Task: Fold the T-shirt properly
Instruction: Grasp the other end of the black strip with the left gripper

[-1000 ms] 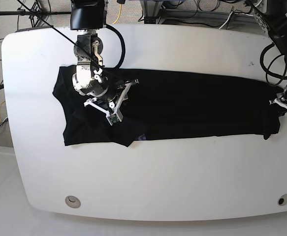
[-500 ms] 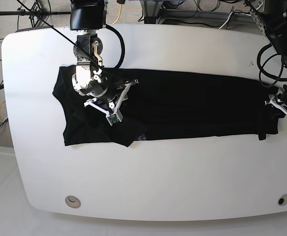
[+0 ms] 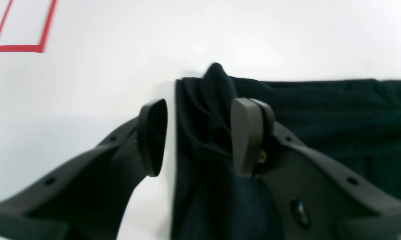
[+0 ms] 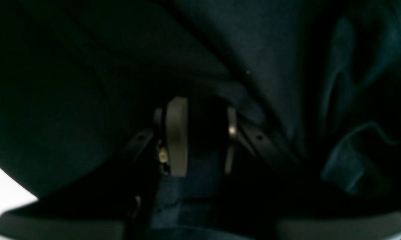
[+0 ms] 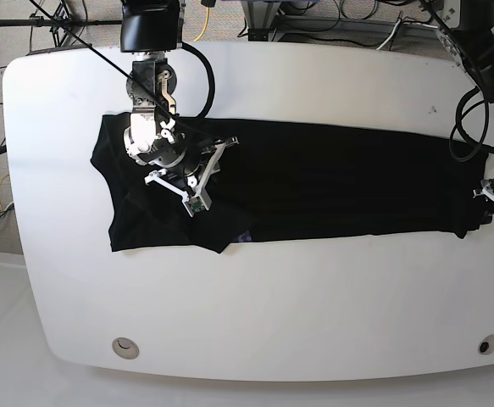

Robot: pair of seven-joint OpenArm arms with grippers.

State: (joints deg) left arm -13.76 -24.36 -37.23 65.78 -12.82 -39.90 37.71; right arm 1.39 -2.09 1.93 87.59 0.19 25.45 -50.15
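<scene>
Centrally, a black T-shirt (image 5: 297, 182) lies flat on the white table (image 5: 272, 305). At 3 o'clock, the left gripper (image 3: 198, 136) straddles its hem, fingers spread. Just left of centre, the right gripper (image 4: 198, 136) hovers over the cloth, fingers parted. No writing is readable.

Black T-shirt (image 5: 314, 178), white table (image 5: 272, 305), red outlined mark (image 3: 23, 28), dark grey left gripper (image 3: 200, 136)

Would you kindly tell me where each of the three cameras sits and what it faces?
Base: overhead, facing down on the white table, the T-shirt and both arms.
Left wrist: behind the left gripper, looking along its open fingers at the shirt's end.
Right wrist: behind the right gripper, looking down at dark cloth.
All three views share the T-shirt.
</scene>
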